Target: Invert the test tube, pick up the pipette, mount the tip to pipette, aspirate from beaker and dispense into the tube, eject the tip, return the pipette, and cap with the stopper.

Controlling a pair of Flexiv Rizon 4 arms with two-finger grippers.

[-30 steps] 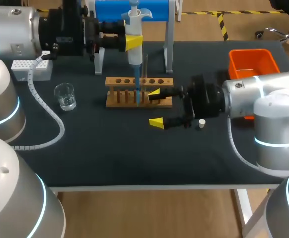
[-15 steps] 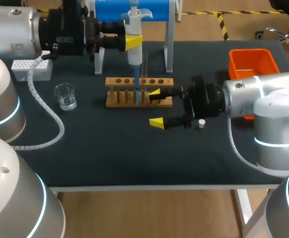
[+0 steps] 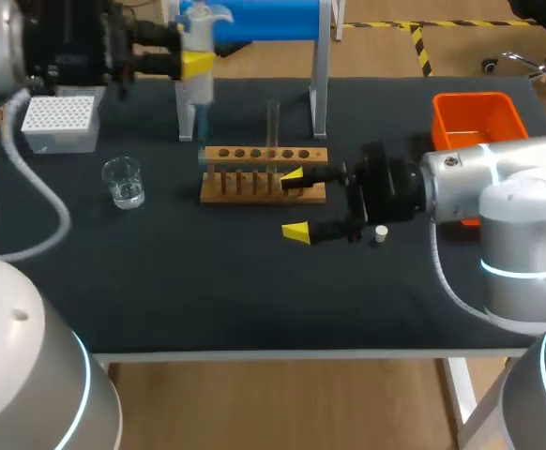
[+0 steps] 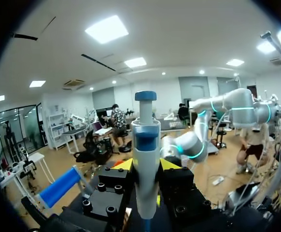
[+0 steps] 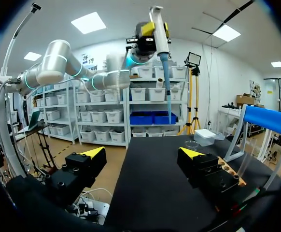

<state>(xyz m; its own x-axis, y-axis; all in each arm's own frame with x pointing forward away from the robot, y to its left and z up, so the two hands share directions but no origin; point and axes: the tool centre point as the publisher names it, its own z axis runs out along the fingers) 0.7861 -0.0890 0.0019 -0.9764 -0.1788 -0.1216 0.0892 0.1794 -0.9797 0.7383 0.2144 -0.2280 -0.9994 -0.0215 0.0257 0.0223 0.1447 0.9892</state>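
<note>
Pinching the pipette (image 3: 200,94) upright over the table's (image 3: 207,281) far side, left gripper (image 3: 198,66) near the tip box (image 3: 60,120), test tube (image 3: 274,127) standing in the wooden rack (image 3: 254,192), right gripper (image 3: 295,202) spread wide alongside, stopper (image 3: 381,233) beside it.

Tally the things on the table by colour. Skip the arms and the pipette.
Clear: 2, beaker, tube
White: 2, tip box, stopper
Wood: 1, rack
Orange: 1, bin
Blue: 1, stand
Total: 7
</note>
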